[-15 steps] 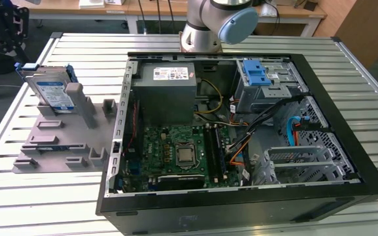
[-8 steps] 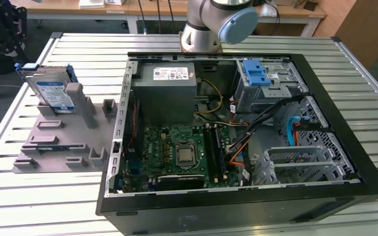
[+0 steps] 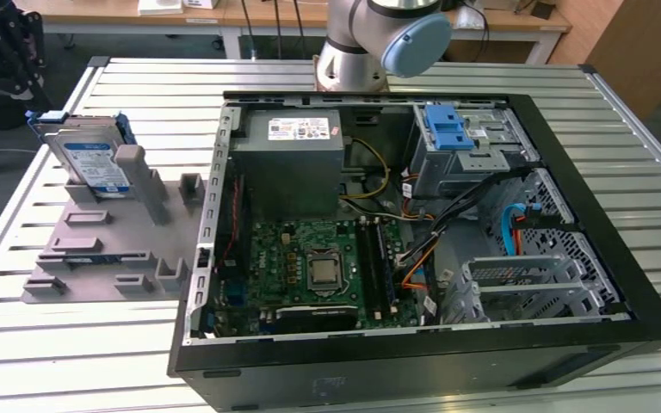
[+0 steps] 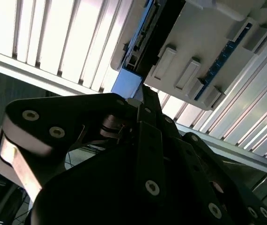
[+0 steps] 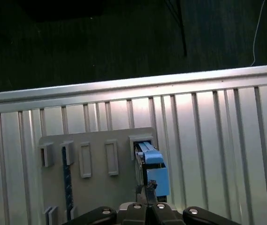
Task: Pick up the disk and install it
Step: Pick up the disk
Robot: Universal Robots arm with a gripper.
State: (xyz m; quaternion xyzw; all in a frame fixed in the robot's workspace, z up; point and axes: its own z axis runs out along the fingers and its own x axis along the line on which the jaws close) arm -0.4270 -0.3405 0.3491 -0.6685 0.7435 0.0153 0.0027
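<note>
The disk stands on edge in a slot at the back of a grey holder on the slatted table, at the exterior view's left. It is silver with a blue-and-white label and a blue bracket. In the first wrist view the disk lies below my gripper, whose fingers meet with nothing between them. The gripper hangs above the disk and is not touching it. In the second wrist view the gripper points at the blue bracket of the disk.
An open black computer case lies flat on the table, right of the holder, with a motherboard, a grey power supply and a drive cage with a blue latch. The arm's base stands behind the case. The table edge runs just beyond the holder.
</note>
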